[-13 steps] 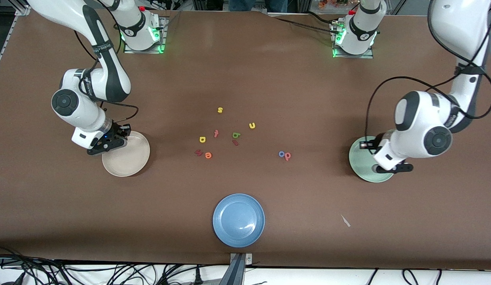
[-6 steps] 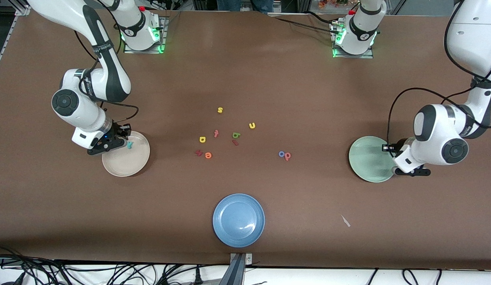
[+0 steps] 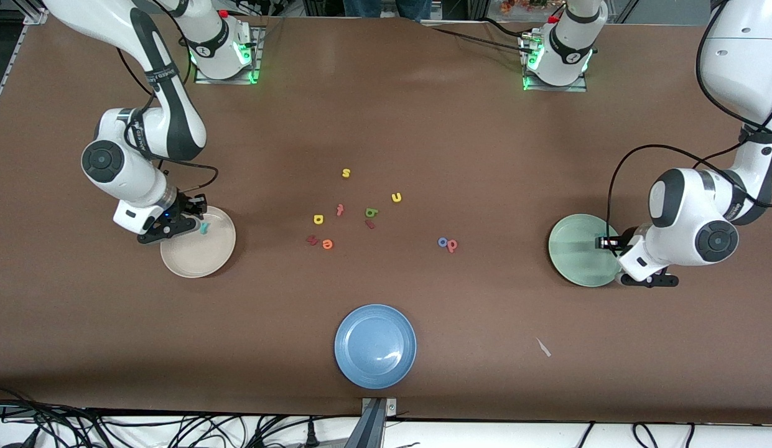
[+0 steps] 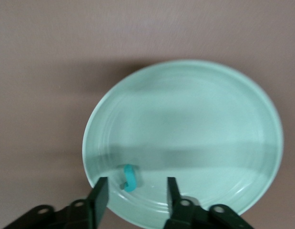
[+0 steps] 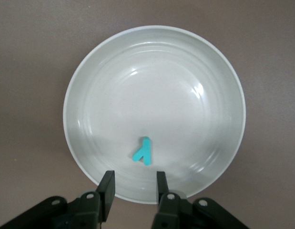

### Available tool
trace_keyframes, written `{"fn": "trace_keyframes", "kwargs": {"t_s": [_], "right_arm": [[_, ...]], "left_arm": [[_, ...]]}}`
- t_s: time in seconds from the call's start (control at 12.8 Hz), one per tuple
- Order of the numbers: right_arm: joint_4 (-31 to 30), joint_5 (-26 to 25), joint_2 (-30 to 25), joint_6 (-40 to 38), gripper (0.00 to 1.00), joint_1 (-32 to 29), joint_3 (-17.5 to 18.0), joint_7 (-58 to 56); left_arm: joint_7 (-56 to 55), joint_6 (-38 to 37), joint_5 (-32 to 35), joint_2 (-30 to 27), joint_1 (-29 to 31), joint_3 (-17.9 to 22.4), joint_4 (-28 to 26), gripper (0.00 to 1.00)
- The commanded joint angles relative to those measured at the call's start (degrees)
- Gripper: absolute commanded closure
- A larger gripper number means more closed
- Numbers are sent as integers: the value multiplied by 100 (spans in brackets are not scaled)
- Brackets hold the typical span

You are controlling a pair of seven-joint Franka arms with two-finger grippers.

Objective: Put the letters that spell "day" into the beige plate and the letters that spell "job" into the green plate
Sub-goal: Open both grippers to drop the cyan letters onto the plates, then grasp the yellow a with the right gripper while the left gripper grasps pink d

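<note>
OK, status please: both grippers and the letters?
Left gripper open over green plate, teal j inside. Right gripper open over beige plate, teal y inside.

The "y" [image 5: 142, 151] lies in the beige plate [image 5: 90, 71]; the "j" [image 4: 130, 177] in the green plate [image 4: 209, 95].

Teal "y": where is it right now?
The teal "y" lies flat in the beige plate, at the right arm's end of the table, just under the right hand, whose fingers stand apart and clear of it.

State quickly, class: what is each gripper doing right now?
Left gripper: open, empty, over the pale mint-green plate.
Right gripper: open, empty, over the cream-beige plate.
</note>
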Motion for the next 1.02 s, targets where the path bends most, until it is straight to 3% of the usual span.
{"fn": "trace_keyframes", "kwargs": {"t_s": [0.0, 0.16, 0.39, 0.62, 0.94], "right_arm": [[111, 68, 13, -60, 58, 107, 368, 751], [164, 68, 22, -51, 58, 142, 763, 1498], [444, 50, 153, -60, 58, 421, 1160, 2694], [822, 41, 460, -60, 58, 809, 1161, 3302], [1288, 41, 961, 10, 54, 1187, 1161, 3988]], "left_arm": [[-1006, -317, 48, -319, -183, -359, 22, 0], [-1877, -704, 48, -355, -183, -1027, 4, 0], [-3431, -382, -406, -241, -271, -1705, 13, 3], [-4908, 628, -612, 39, -727, -1698, 13, 4], [-5852, 1560, -602, 584, -1035, -1619, 39, 5]]}}
